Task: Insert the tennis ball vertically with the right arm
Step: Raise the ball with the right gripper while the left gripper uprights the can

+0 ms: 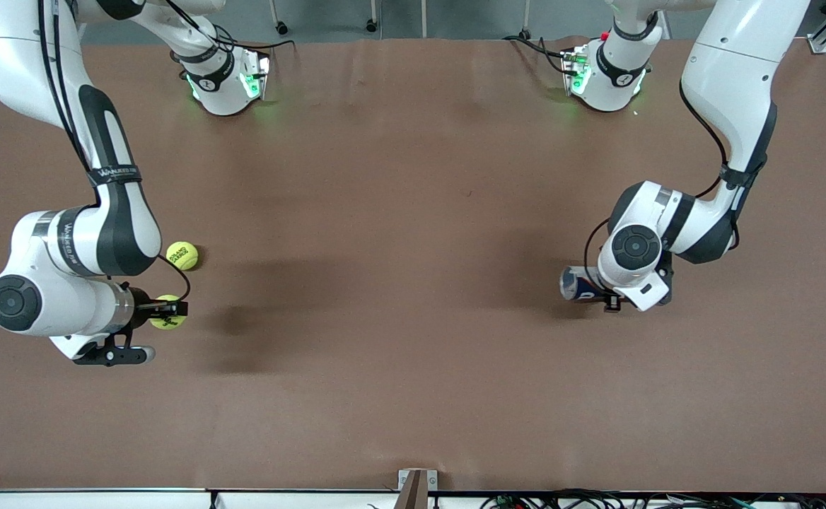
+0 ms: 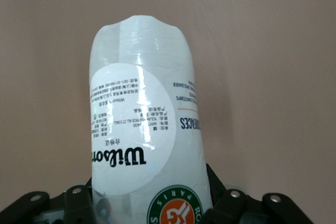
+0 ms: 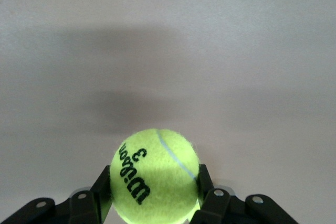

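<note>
- Nearest the front camera, toward the right arm's end of the table: right gripper (image 1: 167, 316) up over the brown table (image 1: 399, 297), fingers (image 3: 103, 184) clamped on either side of a yellow-green tennis ball (image 1: 168, 322).
- On that held ball, in the right wrist view: black "Wilson 3" print beside a pale curved seam, table surface and a soft shadow past it.
- Just farther from the front camera than the held one: a second tennis ball (image 1: 183, 255) lying free on the table, dark lettering on it too small to read, close beside the right arm's elbow.
- Along the table's front edge, mid-width: a small metal bracket (image 1: 416, 481).
- Toward the left arm's end: left gripper (image 1: 614, 297) closed around a clear plastic ball can (image 1: 579, 284), held on its side low over the table, open or capped end not discernible.
- On the can (image 2: 147, 129), in the left wrist view: round white label with "Wilson" in black script and blocks of fine print, a green-ringed orange roundel reading "PARIS" near the fingers (image 2: 231, 203).
</note>
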`<action>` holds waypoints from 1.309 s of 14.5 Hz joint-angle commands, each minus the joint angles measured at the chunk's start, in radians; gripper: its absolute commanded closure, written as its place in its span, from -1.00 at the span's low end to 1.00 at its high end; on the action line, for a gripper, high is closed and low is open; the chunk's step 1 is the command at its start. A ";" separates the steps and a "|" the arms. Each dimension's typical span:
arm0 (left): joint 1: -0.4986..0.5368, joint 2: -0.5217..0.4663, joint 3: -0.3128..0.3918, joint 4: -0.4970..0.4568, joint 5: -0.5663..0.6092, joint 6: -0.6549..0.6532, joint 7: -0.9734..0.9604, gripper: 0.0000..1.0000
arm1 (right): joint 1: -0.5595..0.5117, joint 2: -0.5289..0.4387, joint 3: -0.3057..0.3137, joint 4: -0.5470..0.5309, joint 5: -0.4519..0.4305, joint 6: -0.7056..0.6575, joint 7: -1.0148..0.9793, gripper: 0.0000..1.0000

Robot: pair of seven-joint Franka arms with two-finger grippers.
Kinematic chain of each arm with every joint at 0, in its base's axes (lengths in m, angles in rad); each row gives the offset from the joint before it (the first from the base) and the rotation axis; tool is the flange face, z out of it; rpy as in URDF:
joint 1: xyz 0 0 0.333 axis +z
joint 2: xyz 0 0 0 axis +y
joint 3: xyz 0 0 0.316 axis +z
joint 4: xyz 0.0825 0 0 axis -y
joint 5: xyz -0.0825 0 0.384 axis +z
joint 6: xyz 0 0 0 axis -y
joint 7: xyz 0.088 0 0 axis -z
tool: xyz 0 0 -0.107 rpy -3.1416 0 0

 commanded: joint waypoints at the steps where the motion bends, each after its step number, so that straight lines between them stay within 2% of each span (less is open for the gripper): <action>1: -0.012 0.010 -0.028 0.070 -0.145 -0.006 0.085 -0.43 | 0.020 -0.040 0.000 -0.028 -0.004 -0.006 0.046 0.15; 3: -0.025 0.028 -0.065 0.122 -0.208 -0.006 0.099 -0.43 | 0.029 -0.065 0.000 -0.028 -0.002 -0.061 0.046 0.15; 6: -0.026 0.097 -0.126 0.229 -0.275 -0.003 0.101 -0.43 | 0.085 -0.158 0.000 -0.028 -0.001 -0.168 0.066 0.15; 9: -0.063 0.152 -0.159 0.320 -0.297 0.005 0.099 -0.43 | 0.179 -0.217 0.002 -0.028 -0.001 -0.245 0.212 0.15; 13: -0.103 0.169 -0.166 0.357 -0.367 0.095 0.101 -0.42 | 0.309 -0.238 0.003 -0.028 0.012 -0.255 0.413 0.15; 14: -0.111 0.179 -0.166 0.359 -0.395 0.120 0.108 -0.42 | 0.328 -0.237 0.003 -0.028 0.030 -0.242 0.450 0.15; 17: -0.134 0.214 -0.168 0.366 -0.514 0.176 0.188 -0.42 | 0.331 -0.232 0.000 -0.028 0.189 -0.186 0.500 0.15; 19: -0.137 0.243 -0.168 0.380 -0.582 0.206 0.254 -0.50 | 0.333 -0.230 0.000 -0.028 0.225 -0.164 0.517 0.15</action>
